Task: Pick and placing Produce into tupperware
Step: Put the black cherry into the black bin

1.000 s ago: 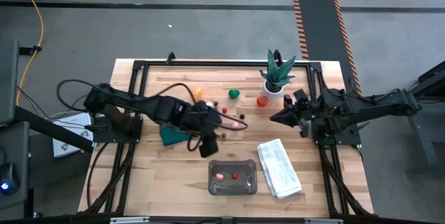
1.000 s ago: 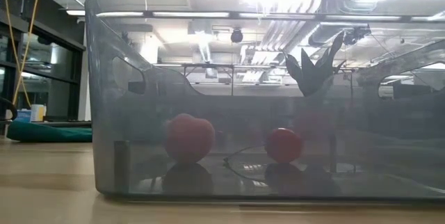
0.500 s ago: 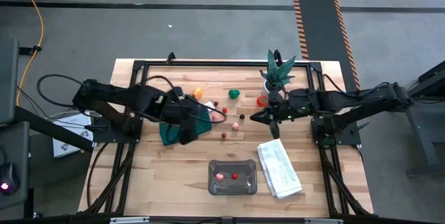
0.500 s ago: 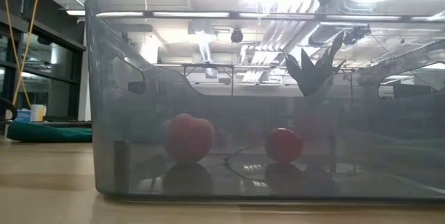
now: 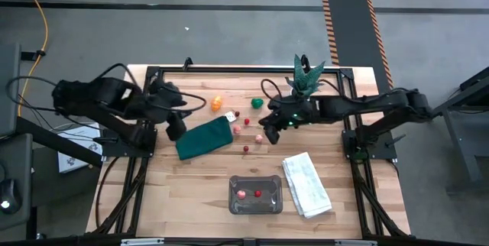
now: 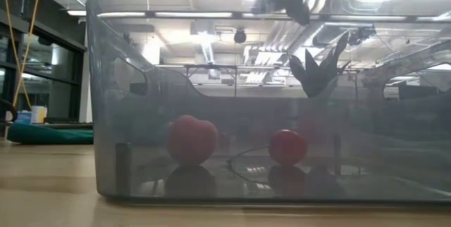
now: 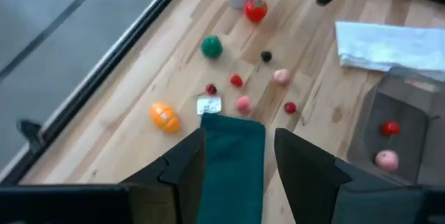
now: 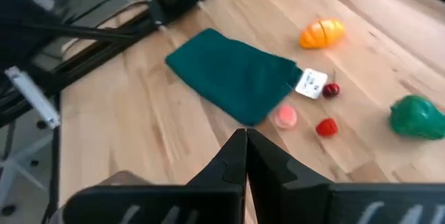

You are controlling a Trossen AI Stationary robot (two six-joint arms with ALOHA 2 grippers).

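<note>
The produce lies scattered at the table's middle: an orange piece [image 5: 217, 103], a green one [image 5: 257, 103] and several small red and pink ones [image 5: 237, 130]. A pink piece [image 6: 192, 139] and a red piece [image 6: 287, 146] rest on the floor of the clear tupperware [image 5: 256, 206] near the front edge. My right gripper [image 5: 265, 131] hovers shut over the scattered pieces, with a pink one [image 8: 284, 117] and a red one [image 8: 326, 126] just ahead of its tips [image 8: 245, 140]. My left gripper [image 5: 174, 127] is open and empty, held above the left end of the dark green cloth [image 7: 233, 154].
The dark green cloth [image 5: 204, 137] lies flat, left of the produce. A folded white towel [image 5: 306, 184] lies right of the tupperware. A spiky potted plant [image 5: 304, 78] stands at the far edge beside my right arm. A red tomato-like piece [image 7: 255, 9] sits by its pot.
My left gripper has drawn back from beside the tupperware toward the table's left edge, rising, and stays open. My right gripper has reached from the right edge toward the table's middle, over the scattered produce, tipping downward and staying shut.
</note>
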